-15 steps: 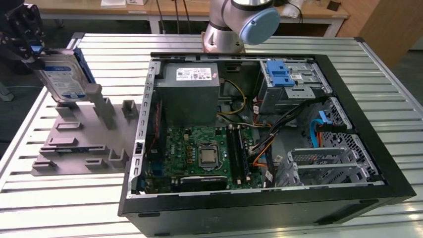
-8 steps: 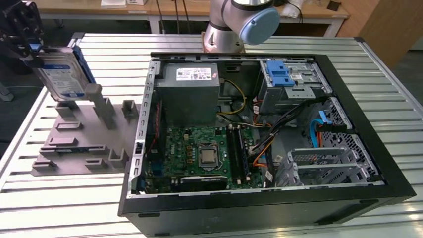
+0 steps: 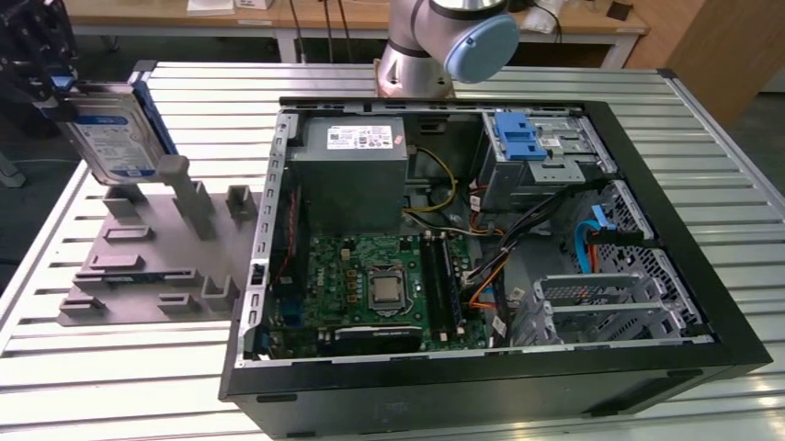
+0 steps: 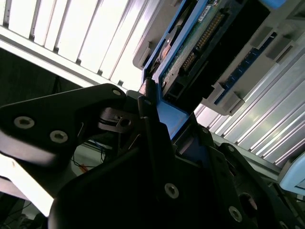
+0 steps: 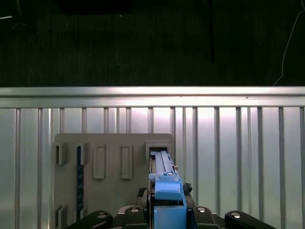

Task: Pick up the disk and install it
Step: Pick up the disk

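Your hand (image 5: 167, 215) is clamped on the disk (image 3: 117, 133), which stands upright over the grey holder (image 3: 135, 276) beside the computer case (image 3: 491, 390). With that thin edge grip, it could twist loose or clip the case wall.

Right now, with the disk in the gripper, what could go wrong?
1. The gripper clamps the disk at one end, on its blue rail, so it may tilt or slip.
2. The grey holder has tall posts close under the disk; a low sideways move could hit them.
3. Cables cross inside the computer case and could snag.
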Action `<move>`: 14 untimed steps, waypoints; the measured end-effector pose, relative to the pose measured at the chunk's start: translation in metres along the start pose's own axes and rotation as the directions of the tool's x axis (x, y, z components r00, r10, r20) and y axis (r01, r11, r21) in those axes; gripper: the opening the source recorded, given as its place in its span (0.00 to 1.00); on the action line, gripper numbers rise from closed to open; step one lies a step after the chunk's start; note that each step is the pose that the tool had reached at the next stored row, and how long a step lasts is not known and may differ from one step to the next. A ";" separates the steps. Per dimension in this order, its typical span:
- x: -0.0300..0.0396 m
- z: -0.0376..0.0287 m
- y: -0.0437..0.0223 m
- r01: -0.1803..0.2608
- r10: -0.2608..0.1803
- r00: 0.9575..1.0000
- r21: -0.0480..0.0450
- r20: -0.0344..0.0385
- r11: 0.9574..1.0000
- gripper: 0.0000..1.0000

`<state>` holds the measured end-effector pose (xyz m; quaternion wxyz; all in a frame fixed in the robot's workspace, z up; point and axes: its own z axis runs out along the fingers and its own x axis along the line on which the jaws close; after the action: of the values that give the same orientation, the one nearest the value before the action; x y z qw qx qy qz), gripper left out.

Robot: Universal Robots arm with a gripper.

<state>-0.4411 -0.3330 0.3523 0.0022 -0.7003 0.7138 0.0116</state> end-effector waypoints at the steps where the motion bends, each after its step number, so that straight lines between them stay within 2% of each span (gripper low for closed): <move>1: 0.0000 -0.0009 0.0000 0.000 0.000 1.000 0.000 0.000 1.000 0.36; 14: -0.0002 -0.0115 0.0001 0.000 0.000 1.000 0.000 0.000 1.000 0.36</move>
<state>-0.4411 -0.3330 0.3637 0.0022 -0.7002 0.7138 0.0116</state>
